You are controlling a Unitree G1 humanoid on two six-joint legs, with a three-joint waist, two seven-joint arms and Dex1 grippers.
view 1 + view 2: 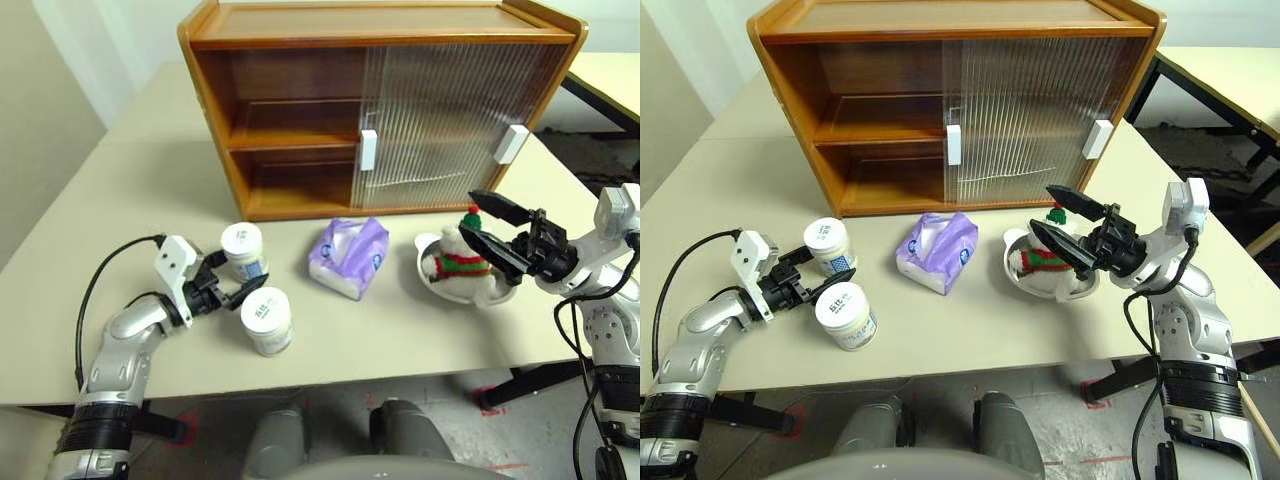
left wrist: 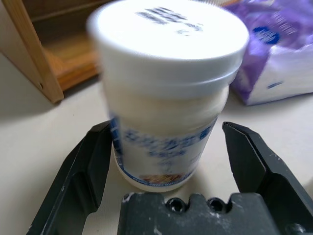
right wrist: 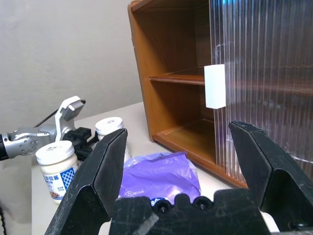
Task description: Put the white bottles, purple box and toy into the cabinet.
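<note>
Two white bottles stand on the table's left. My left gripper [image 1: 240, 272] is open around the far bottle [image 1: 243, 246], which stands between the fingers [image 2: 78, 176] in the left wrist view. The near bottle [image 1: 267, 320] stands just beside that gripper. In the middle lies the purple box [image 1: 348, 257], with white tissue at its top. The toy [image 1: 460, 262], a snowman with a striped scarf, sits in a dish [image 1: 428, 250]. My right gripper [image 1: 470, 214] hangs open just above it, holding nothing. The cabinet [image 1: 300, 130] stands behind, its left half open.
The cabinet's ribbed sliding doors [image 1: 450, 110] cover its right half, white handles [image 1: 368, 149] showing. Both left shelves are bare. Another table [image 1: 610, 75] stands at the far right. The table's front edge runs close below the near bottle.
</note>
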